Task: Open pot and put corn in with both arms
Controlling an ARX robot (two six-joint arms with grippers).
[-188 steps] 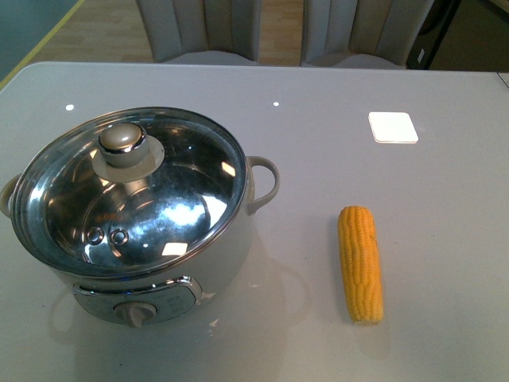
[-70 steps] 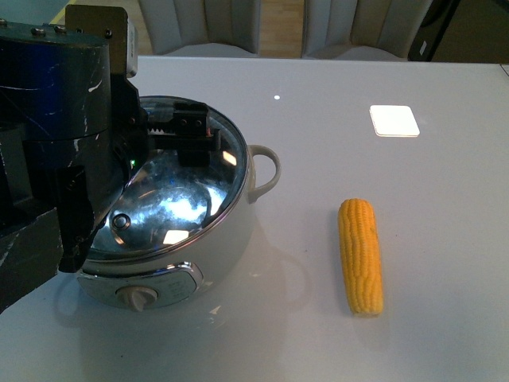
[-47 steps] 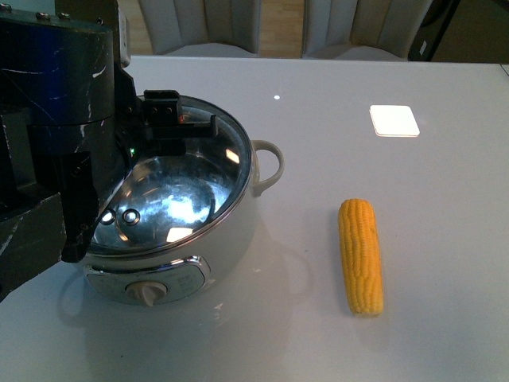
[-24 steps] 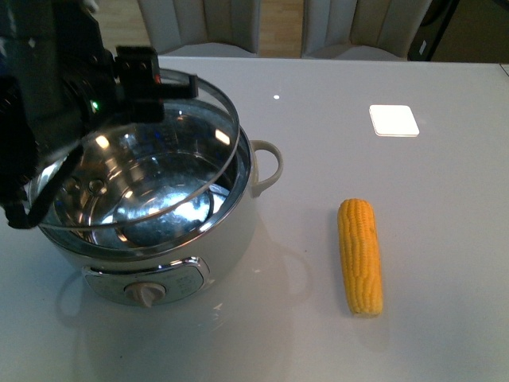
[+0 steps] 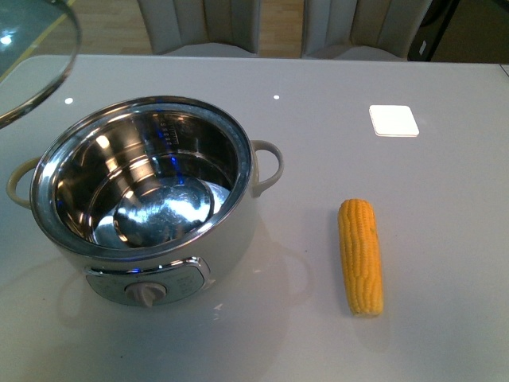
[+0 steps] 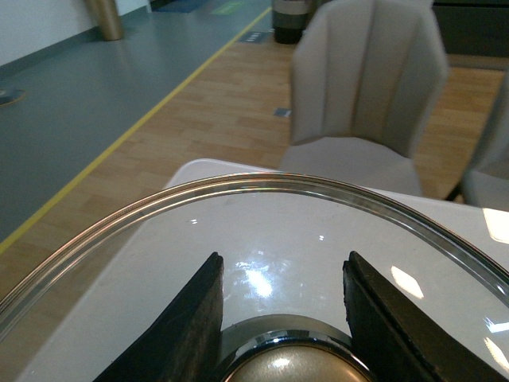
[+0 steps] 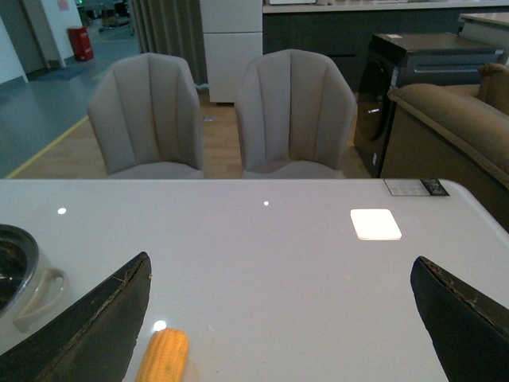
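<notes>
The white pot point(image 5: 143, 199) stands open at the table's left, its shiny steel inside empty, dial panel facing me. Its cream handle also shows in the right wrist view point(image 7: 36, 294). The glass lid point(image 5: 32, 64) hangs in the air at the far left, above and behind the pot. My left gripper point(image 6: 282, 318) is shut on the lid's knob point(image 6: 290, 370), seen only in the left wrist view. The corn point(image 5: 360, 259) lies on the table right of the pot; its tip shows in the right wrist view point(image 7: 163, 356). My right gripper point(image 7: 282, 318) is open, above the table, apart from the corn.
A white square of reflected light shows at the table's far right. Two grey chairs point(image 7: 219, 111) stand beyond the far edge. Bare table point(image 5: 318, 159) lies between pot and corn.
My left gripper closed on the lid's knob, lifted the lid off the pot and carried it up and to the left. The arm has left the front view. The corn has not moved.
</notes>
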